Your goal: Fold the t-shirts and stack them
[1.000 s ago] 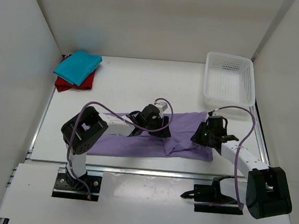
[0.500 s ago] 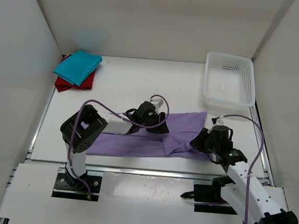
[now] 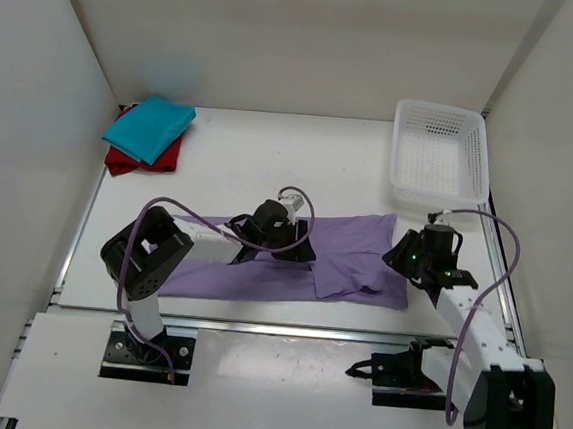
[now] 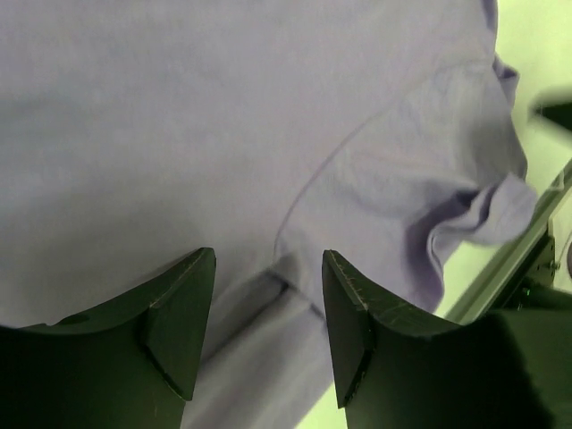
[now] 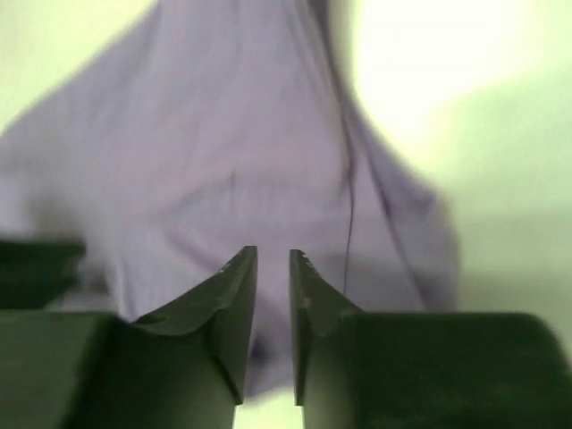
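The lavender t-shirt [image 3: 261, 276] is laid long axis left-to-right along the near table [image 3: 271, 163] edge, its middle under the wide-set left gripper [image 4: 268, 259], its right end at the narrow-set right gripper [image 5: 273, 255], where a pinch cannot be confirmed.

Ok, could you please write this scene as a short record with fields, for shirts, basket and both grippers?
lavender t-shirt: spread out wide, creased at its right end
teal t-shirt: folded, lying on the red t-shirt, far left corner
white mesh basket: far right corner
left gripper: open, over the lavender shirt's middle
right gripper: jaws almost together, at that shirt's right edge; grip unclear
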`<state>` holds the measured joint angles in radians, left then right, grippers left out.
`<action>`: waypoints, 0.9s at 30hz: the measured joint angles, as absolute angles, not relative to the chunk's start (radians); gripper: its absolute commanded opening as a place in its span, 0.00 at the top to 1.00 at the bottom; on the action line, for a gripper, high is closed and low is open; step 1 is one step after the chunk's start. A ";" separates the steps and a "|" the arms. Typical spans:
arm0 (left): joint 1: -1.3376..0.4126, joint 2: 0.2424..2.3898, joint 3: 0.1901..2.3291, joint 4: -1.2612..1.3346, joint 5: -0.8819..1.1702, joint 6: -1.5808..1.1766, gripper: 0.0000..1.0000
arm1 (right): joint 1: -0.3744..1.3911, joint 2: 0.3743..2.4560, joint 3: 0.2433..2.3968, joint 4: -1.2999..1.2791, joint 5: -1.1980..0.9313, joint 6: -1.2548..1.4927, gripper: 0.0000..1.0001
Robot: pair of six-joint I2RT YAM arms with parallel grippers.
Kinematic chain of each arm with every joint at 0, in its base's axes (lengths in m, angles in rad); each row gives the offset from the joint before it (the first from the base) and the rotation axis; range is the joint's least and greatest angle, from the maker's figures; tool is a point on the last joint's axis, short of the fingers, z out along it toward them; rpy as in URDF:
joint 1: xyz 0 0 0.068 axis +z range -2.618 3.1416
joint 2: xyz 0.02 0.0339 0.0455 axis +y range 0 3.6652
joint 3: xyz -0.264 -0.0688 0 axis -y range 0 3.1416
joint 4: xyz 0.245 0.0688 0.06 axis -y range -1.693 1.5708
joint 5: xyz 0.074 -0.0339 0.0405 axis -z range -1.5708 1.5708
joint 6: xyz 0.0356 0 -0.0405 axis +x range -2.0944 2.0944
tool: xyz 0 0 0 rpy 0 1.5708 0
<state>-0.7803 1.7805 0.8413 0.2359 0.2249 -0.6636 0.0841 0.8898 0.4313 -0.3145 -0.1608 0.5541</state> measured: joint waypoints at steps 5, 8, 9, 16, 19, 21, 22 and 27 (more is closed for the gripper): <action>-0.822 1.696 0.754 0.244 0.212 -0.667 0.38 | 0.076 1.112 0.505 -0.109 -0.104 0.511 0.67; -0.848 1.643 0.714 0.249 0.203 -0.665 0.38 | 0.046 1.190 0.508 -0.014 -0.101 0.493 0.66; -0.856 1.622 0.696 0.251 0.200 -0.664 0.38 | 0.029 1.210 0.508 0.009 -0.098 0.492 0.66; -0.875 1.560 0.565 0.290 0.197 -0.673 0.38 | 0.004 1.299 0.507 0.110 -0.116 0.468 0.72; -0.884 1.566 0.564 0.306 0.194 -0.675 0.39 | 0.004 1.353 0.508 0.117 -0.133 0.466 0.70; -0.892 1.567 0.559 0.321 0.191 -0.677 0.39 | 0.004 1.380 0.517 0.113 -0.138 0.466 0.75; -0.894 1.567 0.553 0.331 0.191 -0.678 0.39 | 0.004 1.388 0.521 0.114 -0.140 0.467 0.85; -0.893 1.567 0.543 0.350 0.191 -0.680 0.39 | 0.006 1.391 0.541 0.125 -0.134 0.467 0.93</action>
